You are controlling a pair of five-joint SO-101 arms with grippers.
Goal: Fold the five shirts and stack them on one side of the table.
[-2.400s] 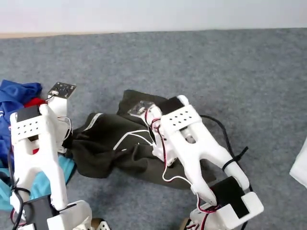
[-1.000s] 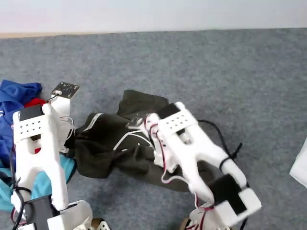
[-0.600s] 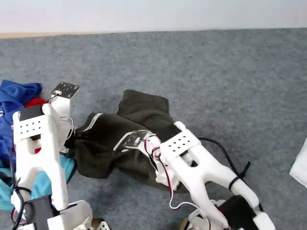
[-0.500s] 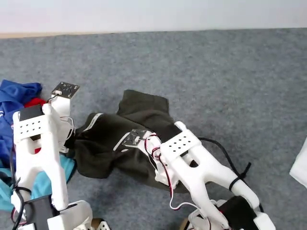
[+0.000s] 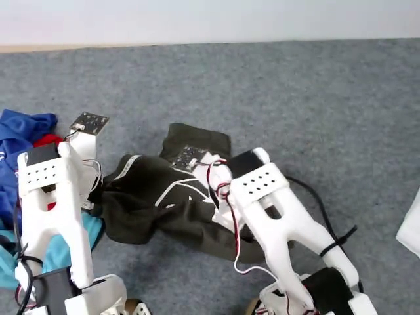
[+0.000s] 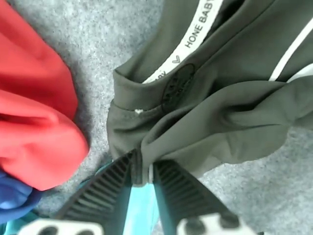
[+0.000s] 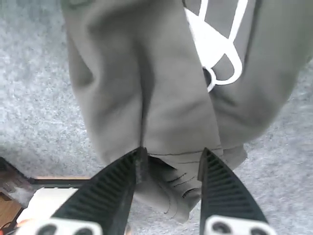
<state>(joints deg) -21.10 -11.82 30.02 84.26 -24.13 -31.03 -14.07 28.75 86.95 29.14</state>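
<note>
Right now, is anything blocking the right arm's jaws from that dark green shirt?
Nothing visible does. The right jaws stand open directly over a fold of the dark green shirt, with only cloth between them.

The grey felt-covered table (image 5: 341,98) bears a crumpled dark olive shirt (image 5: 141,197) lying from the left gripper (image 6: 142,169) across to beneath the right gripper (image 7: 171,159), a heap of blue, red and teal shirts (image 5: 23,128) just beside the left gripper, and a white object (image 5: 412,226) well beyond the right gripper.

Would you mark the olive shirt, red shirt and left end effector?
olive shirt (image 6: 220,112), left wrist view, body.
red shirt (image 6: 34,122), left wrist view, fold.
left end effector (image 6: 143,166), left wrist view, between fingertips.
</note>
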